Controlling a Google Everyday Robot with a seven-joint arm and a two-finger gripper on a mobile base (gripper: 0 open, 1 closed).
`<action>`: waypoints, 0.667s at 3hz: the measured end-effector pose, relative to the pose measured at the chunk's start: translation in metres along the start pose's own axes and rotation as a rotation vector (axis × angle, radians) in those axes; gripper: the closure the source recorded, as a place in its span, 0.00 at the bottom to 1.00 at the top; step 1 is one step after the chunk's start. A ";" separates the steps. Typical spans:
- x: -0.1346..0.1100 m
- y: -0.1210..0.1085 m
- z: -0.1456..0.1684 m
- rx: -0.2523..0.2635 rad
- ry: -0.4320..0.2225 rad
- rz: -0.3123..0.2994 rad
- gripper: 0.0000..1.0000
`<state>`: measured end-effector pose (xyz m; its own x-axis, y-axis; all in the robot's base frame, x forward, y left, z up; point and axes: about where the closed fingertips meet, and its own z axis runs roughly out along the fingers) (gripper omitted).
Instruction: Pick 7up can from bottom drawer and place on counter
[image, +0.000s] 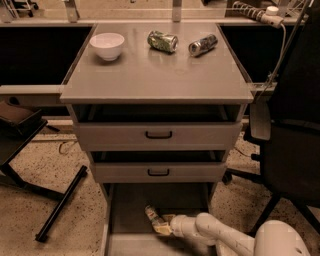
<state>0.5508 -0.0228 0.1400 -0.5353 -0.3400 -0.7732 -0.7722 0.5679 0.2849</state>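
Grey bottom drawer (125, 212), six o'clock: your hand (161, 227) meets the 7up can (151, 213); I cannot tell its grip, and a loose hold drops it.

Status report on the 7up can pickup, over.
Hand low in bottom drawer, at 7up can; grip unconfirmed. Can not yet on counter. Counter holds white bowl, dark green can, silver can.

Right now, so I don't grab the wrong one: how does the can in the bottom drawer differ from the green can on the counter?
The 7up can is pale green-and-white; the green can is darker. The 7up can is down in the bottom drawer, with the gripper right at it; the green can lies on its side on the counter, with no gripper near. Both are small soda cans.
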 end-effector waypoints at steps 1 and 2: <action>0.000 0.000 0.000 0.000 0.000 0.000 1.00; -0.004 -0.001 -0.011 -0.018 -0.004 0.005 1.00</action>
<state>0.5501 -0.0306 0.1492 -0.5380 -0.3337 -0.7741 -0.7754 0.5561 0.2992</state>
